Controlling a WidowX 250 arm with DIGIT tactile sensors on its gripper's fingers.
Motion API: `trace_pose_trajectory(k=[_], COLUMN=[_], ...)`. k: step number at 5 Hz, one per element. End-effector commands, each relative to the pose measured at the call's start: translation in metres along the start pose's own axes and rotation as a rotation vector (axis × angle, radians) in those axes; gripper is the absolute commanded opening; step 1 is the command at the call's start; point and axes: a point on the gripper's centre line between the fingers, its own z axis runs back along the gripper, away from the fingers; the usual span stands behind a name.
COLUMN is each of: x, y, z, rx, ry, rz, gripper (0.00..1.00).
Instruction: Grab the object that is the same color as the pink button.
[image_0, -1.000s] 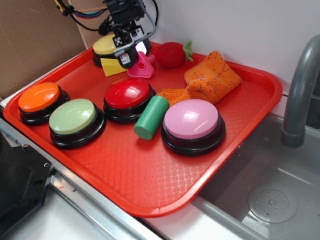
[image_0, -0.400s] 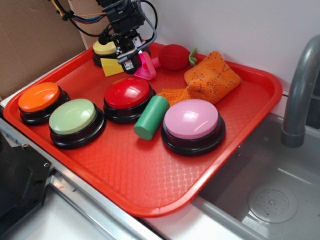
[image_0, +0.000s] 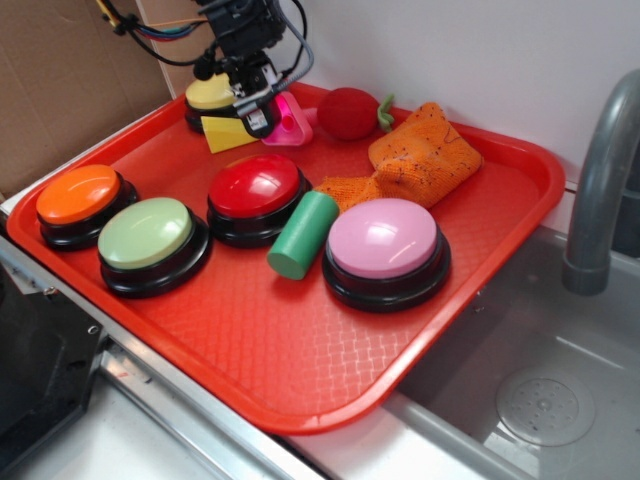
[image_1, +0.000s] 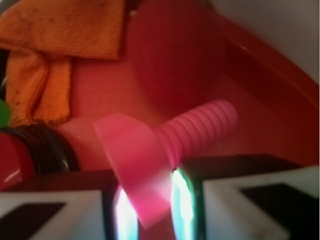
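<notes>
The pink button (image_0: 383, 240) is a light-pink dome on a black base at the front right of the red tray (image_0: 520, 200). The object (image_0: 292, 125), a small hot-pink plastic piece, is at the tray's back, between the yellow wedge (image_0: 225, 133) and the red plush strawberry (image_0: 345, 110). My gripper (image_0: 268, 115) comes down on it from the left. In the wrist view the object's flat pink part (image_1: 137, 170) is held between the two pads of my gripper (image_1: 148, 210), and a ribbed pink stub (image_1: 200, 130) sticks out to the right. The gripper is shut on it.
A yellow button (image_0: 208, 95) sits behind the gripper. Red (image_0: 255, 190), light-green (image_0: 147, 235) and orange (image_0: 77, 195) buttons fill the left. A green cylinder (image_0: 303, 235) lies beside the pink button. An orange cloth (image_0: 420, 150) is back right. A faucet (image_0: 600, 170) and sink lie right of the tray.
The gripper has stayed in about the same place. The pink object, flat on the tray a second ago, tilted and moved back with the fingers closed on it.
</notes>
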Motion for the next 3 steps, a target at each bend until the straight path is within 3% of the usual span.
trace_pose_trajectory(k=[1, 2, 3], x=[0.021, 0.016, 0.016], y=[-0.036, -0.053, -0.072], z=[0.067, 0.083, 0.084], rx=[0.083, 0.162, 0.263], ry=[-0.065, 0.044, 0.103], rz=[0.368, 0.630, 0.880], gripper=[0.00, 0.00, 0.00])
